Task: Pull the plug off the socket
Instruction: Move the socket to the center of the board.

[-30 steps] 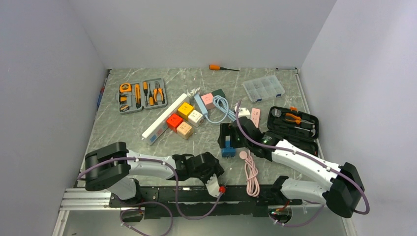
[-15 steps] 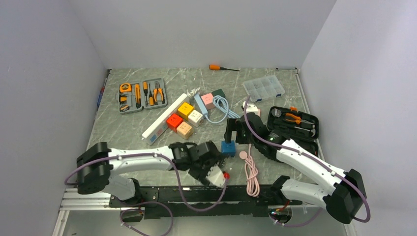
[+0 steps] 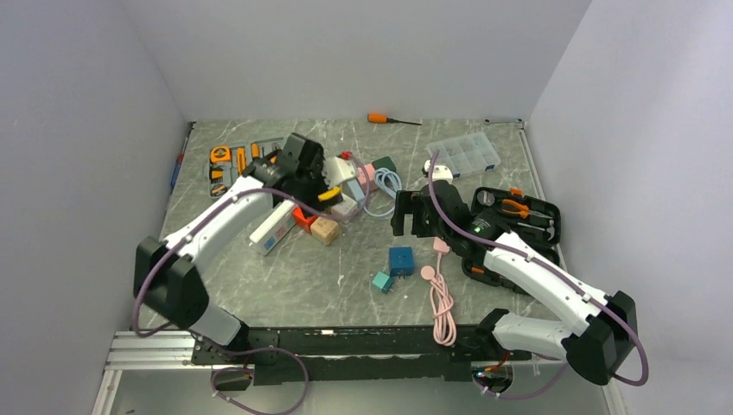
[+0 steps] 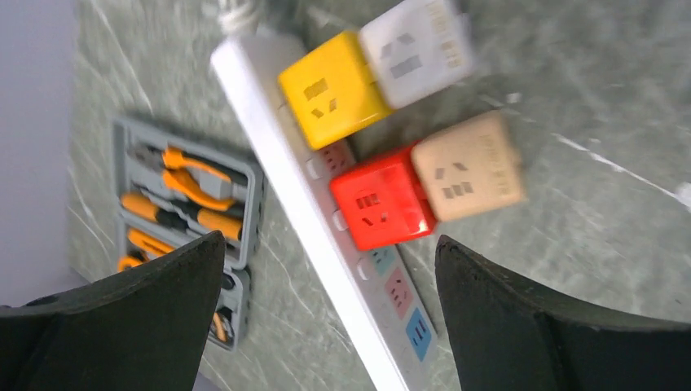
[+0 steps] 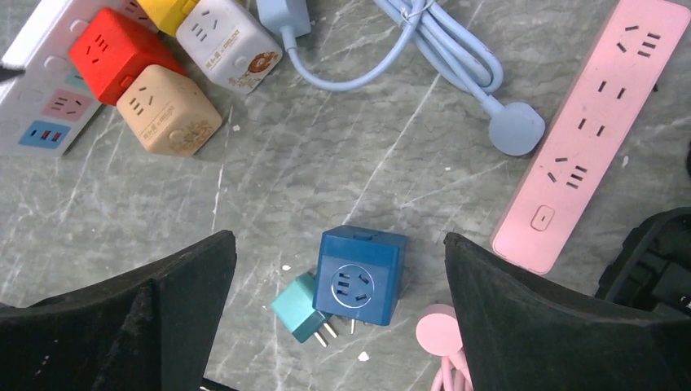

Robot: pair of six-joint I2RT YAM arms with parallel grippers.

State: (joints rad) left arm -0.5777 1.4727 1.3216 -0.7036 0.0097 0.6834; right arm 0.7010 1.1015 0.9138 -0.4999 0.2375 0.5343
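Your tabletop point(image 3: 285, 285) is crowded, so take the big pieces first. The white power strip point(image 4: 285, 171) runs slantwise through the middle of the left wrist view. A yellow cube adapter point(image 4: 334, 88) and a red cube adapter point(image 4: 379, 199) appear plugged into it, with a white cube point(image 4: 415, 49) and a beige cube point(image 4: 466, 167) riding on their outer faces. Your left hand point(image 4: 328, 244) hovers above them, spread fully wide and holding nothing. Your right hand point(image 5: 340, 244), equally wide and empty, hangs over the blue cube socket point(image 5: 358, 274) at lower centre of its view. The teal plug point(image 5: 301, 305) lies against that socket, pins bare, already out.

Nothing pins the strip down, so if you tug a cube the whole strip may lift or slide along. If you grab an outer cube, it may come off alone and leave the inner one seated.

The left wrist view is smeared and the strip's lower end runs out of frame. No cube's pins show. From above, your left arm covers part of the strip.
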